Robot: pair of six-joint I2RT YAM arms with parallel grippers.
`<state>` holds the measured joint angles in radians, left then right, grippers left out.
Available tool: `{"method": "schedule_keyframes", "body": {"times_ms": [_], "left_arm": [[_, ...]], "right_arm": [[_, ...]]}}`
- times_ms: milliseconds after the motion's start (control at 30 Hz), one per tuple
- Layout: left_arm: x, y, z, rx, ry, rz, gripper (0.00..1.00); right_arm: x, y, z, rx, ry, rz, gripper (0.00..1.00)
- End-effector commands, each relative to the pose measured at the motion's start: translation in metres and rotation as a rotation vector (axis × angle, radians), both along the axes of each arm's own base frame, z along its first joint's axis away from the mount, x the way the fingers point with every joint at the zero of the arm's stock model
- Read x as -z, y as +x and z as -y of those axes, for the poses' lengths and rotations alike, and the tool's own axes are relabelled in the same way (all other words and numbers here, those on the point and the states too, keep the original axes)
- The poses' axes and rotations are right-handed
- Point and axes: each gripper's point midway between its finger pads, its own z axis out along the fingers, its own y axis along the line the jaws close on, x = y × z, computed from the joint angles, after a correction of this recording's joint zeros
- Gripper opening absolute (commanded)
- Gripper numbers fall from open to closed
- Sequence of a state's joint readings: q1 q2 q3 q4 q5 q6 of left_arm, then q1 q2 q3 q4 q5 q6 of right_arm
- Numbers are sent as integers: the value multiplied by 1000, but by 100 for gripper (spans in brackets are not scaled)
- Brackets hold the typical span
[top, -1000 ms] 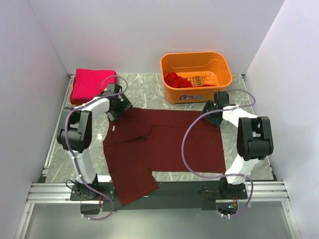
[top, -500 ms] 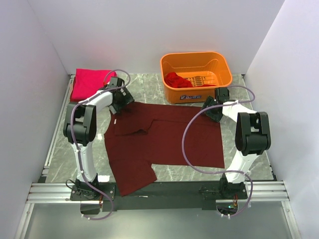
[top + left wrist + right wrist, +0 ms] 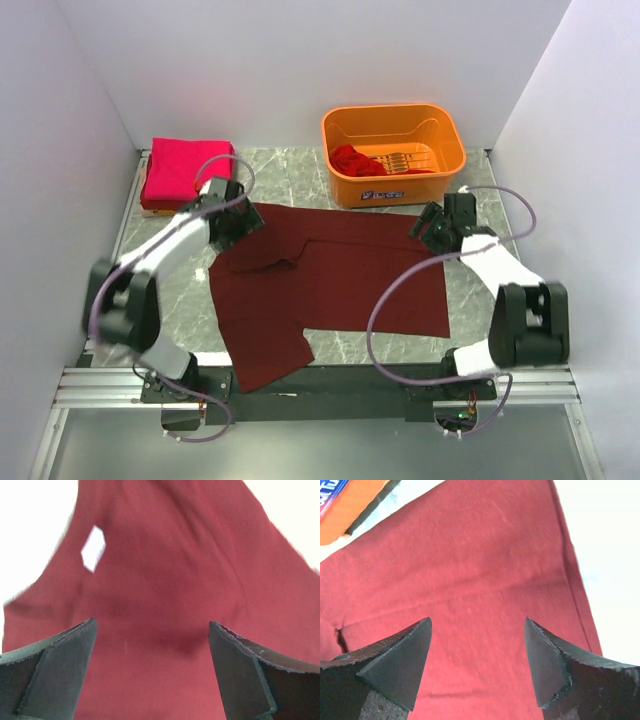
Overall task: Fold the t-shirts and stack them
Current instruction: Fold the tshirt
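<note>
We see the dark maroon t-shirt spread out over the middle of the surface. Its far edge runs just short of the orange basket, and its near-left part hangs past the near edge onto the black rail. A crease runs across the cloth left of its centre.

The left jaws sit over the far-left corner of this shirt. In the left wrist view they stand as wide apart as we ever find them, with nothing between them. Only maroon cloth lies below, marked by a small white patch.

The right jaws hover over the shirt's far-right corner, just beside the basket. In the right wrist view they are well apart and hold nothing. Flat maroon cloth fills the gap, and a corner of the basket shows at the upper left.

A pink-red t-shirt lies folded in the far-left corner of the surface, near the left arm. A brighter red t-shirt is bunched in the left side of the basket, which stands at the far edge, right of centre.
</note>
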<state>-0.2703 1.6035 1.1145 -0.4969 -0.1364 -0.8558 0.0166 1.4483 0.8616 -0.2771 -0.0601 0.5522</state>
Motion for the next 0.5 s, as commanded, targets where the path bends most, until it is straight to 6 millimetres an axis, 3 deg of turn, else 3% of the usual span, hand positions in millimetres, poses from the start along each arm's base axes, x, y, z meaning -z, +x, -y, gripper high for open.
{"method": "schedule_keyframes", "body": {"times_ms": [0,33,100,133,267,333,467], "left_arm": [[-20,-52,8,-5,6,25,99],[-5,-83,9,9,26,-40,99],[-13,-114,11,21,10,-31,99],[4,-144,14,45,18,-98,99],[17,-219,41,169,-91,-205,99],[27,-254,55,229,-118,-270,99],[40,-301,70,313,-139,-373,98]], "right_arm": [[-10,-13,10,81,-7,44,81],[-17,-16,11,84,-10,67,81],[-14,-24,15,98,-29,58,81],[-17,-25,17,102,-33,65,82],[-20,-28,14,85,-25,73,82],[-22,-27,14,84,-21,80,82],[-21,-29,17,90,-42,70,82]]}}
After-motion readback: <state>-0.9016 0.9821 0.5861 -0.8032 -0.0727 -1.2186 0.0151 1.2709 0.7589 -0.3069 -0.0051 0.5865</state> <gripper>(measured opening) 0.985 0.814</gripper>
